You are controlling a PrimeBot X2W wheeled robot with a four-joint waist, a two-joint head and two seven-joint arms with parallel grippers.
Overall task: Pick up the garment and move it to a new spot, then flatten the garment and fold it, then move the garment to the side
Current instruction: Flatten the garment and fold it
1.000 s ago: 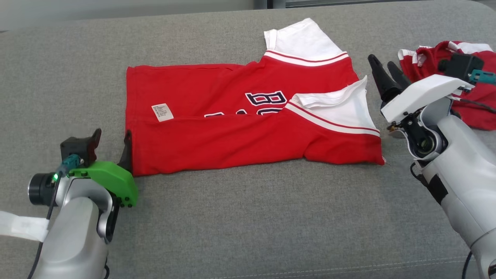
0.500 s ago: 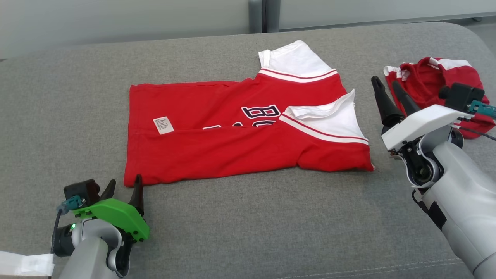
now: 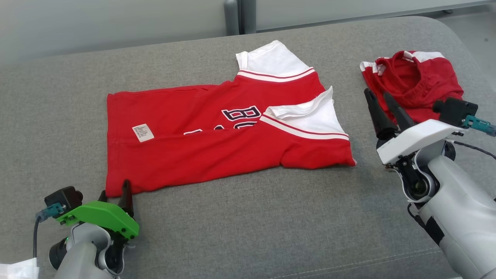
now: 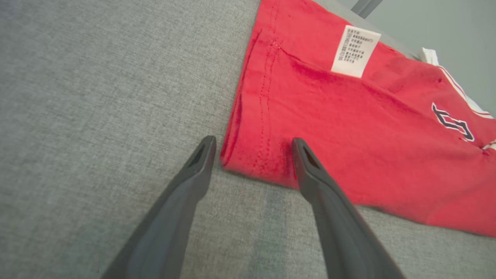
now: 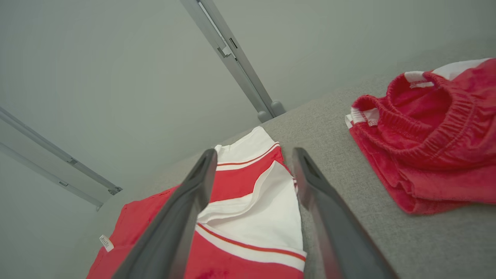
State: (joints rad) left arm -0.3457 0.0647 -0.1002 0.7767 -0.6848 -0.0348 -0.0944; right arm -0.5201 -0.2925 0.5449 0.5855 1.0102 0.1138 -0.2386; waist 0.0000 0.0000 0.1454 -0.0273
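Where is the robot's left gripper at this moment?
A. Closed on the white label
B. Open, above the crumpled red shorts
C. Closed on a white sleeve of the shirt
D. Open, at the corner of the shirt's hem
D: in the left wrist view the left gripper stands open, its two fingers on either side of the hem corner of the red shirt.

I see the grey fabric cushion (image 3: 248, 224) carrying 2 garments: a red jersey (image 3: 201, 155) with white sleeves spread partly folded across its middle, and red shorts (image 3: 416, 83) bunched in a heap well apart at its far right.
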